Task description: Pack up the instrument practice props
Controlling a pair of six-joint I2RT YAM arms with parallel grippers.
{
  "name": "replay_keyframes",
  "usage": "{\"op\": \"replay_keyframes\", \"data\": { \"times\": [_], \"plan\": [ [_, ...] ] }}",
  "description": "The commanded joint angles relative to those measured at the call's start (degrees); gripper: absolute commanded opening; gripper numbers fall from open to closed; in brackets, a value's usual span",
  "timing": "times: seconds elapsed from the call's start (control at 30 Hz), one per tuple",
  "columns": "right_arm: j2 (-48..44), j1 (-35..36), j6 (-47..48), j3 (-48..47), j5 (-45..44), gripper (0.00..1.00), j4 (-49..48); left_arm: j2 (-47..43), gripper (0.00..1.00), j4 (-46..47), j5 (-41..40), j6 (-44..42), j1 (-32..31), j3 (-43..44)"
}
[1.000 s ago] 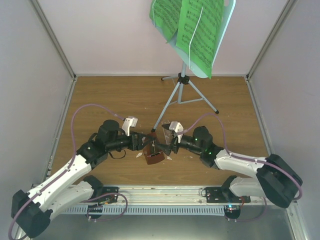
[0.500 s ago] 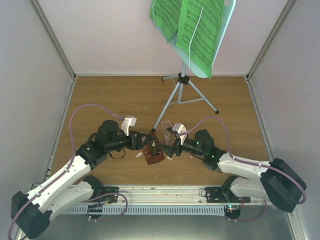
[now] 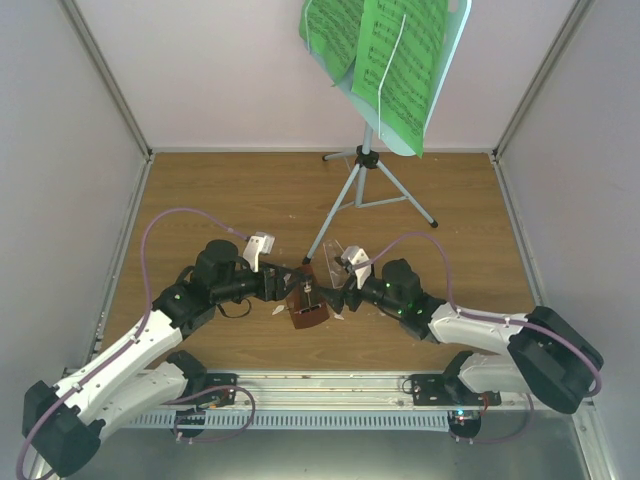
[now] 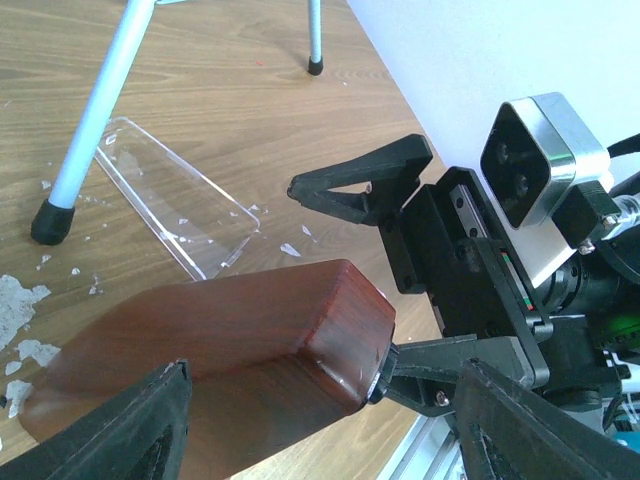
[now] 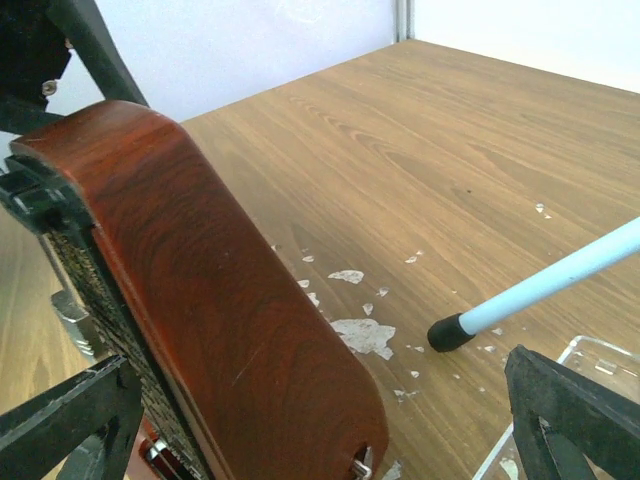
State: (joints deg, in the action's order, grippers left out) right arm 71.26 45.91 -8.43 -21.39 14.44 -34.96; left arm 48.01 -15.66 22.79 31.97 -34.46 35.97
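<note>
The reddish-brown metronome [image 3: 306, 308] is held tilted between both grippers, and fills the left wrist view [image 4: 230, 330] and the right wrist view [image 5: 220, 300]. My left gripper [image 3: 288, 292] is shut on it. My right gripper [image 3: 336, 296] is open, one finger [image 4: 440, 365] touching the metronome's end. The clear cover [image 3: 322, 267] lies flat on the table by a tripod foot [image 4: 50, 222]. The pale blue music stand [image 3: 368, 158] stands at the back with the green sheet-music pages [image 3: 400, 60] on it.
White crumbs [image 5: 365, 335] lie scattered on the wooden table around the tripod foot [image 5: 450, 331]. White walls close in the left, right and back. A metal rail [image 3: 330, 385] runs along the near edge between the arm bases.
The clear cover still lies on the table. My right gripper pulled back, then came in open to the metronome's end. My left arm and the metronome stayed put.
</note>
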Motion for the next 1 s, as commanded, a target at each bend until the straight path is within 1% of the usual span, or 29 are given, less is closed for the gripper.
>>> {"op": "replay_keyframes", "data": {
  "times": [0.0,0.4,0.73,0.97],
  "plan": [
    [0.5,0.41,-0.46,-1.38,-2.44,0.99,-1.97,-0.11,0.73,2.08,0.8,-0.41,0.09,-0.22],
    [2.36,0.93,0.19,-3.21,-0.52,0.99,-2.56,-0.2,0.73,2.5,1.25,-0.33,0.09,-0.79],
    [1.98,1.62,0.33,-3.31,-0.16,0.99,-2.5,-0.13,0.73,2.75,1.3,-0.39,0.09,-0.85],
    [1.1,1.8,-0.15,-2.79,-2.12,0.99,-2.32,-0.28,0.73,2.68,0.83,-0.24,0.09,-0.71]
  ]
}}
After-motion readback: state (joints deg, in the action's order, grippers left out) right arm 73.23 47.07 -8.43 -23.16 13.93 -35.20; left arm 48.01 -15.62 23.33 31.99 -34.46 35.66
